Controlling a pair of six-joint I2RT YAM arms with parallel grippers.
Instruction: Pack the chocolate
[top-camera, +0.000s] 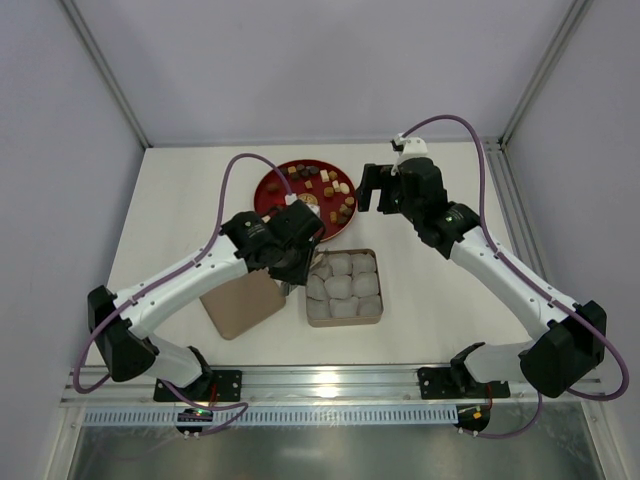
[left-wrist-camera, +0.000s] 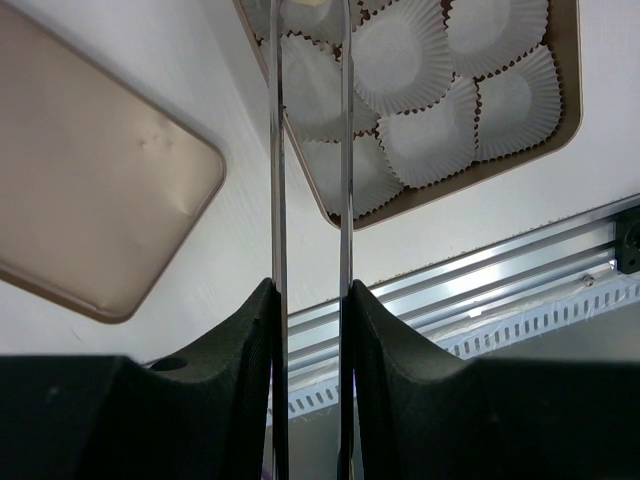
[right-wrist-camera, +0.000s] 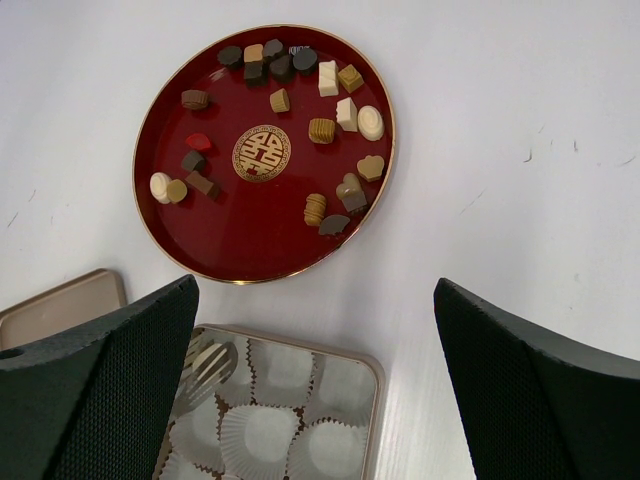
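Several small chocolate pieces (right-wrist-camera: 321, 130) in dark brown, tan and cream lie on a round red plate (right-wrist-camera: 250, 240), which the top view shows behind the box, the chocolate (top-camera: 325, 185) scattered on that plate (top-camera: 275, 200). A tan box (top-camera: 345, 322) of white paper cups (left-wrist-camera: 400, 55) sits in front. My left gripper (left-wrist-camera: 310, 290) is shut on thin metal tongs (left-wrist-camera: 277, 150), whose slotted tip (right-wrist-camera: 205, 365) hangs over the box's corner cup. Whether the tip holds a piece is unclear. My right gripper (right-wrist-camera: 315, 288) hovers wide open above the bare table beside the plate, nothing between its fingers.
The box's flat tan lid (top-camera: 242, 303) lies on the table left of the box, under the left arm. An aluminium rail (left-wrist-camera: 480, 275) runs along the near table edge. White walls and frame posts enclose the back and sides.
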